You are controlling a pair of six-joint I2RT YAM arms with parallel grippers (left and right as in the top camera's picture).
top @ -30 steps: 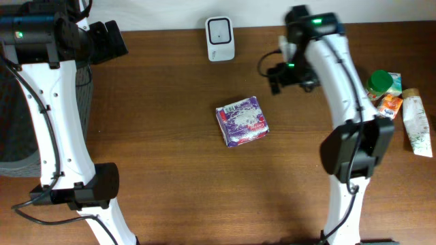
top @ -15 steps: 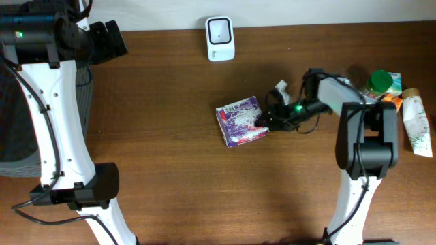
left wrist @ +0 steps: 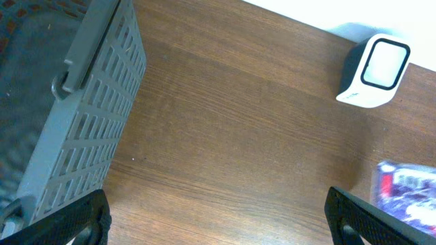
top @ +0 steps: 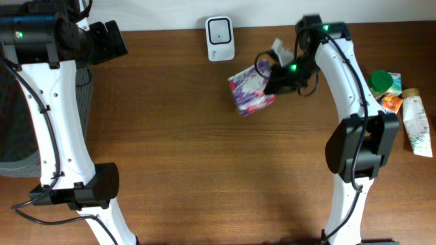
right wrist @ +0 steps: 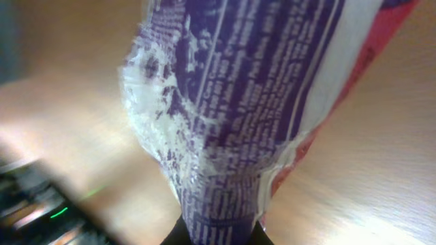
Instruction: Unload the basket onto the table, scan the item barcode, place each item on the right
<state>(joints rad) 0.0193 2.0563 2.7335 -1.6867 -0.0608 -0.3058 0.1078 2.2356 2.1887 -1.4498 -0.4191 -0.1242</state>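
Purple packet [top: 251,92]: crinkled glossy wrap, blocky.

Brown wooden table [top: 170,170]; a white wall [top: 170,13] along its far edge.

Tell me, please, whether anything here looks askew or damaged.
The packet hangs tilted from the right gripper, pinched by one edge near the scanner. In the right wrist view it looks crumpled and scuffed white near the pinch.

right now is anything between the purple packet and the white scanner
Nothing visible does. The packet, shut in the right jaws, hangs above the table just right of the scanner, nearer the robot, with only bare wood between them.
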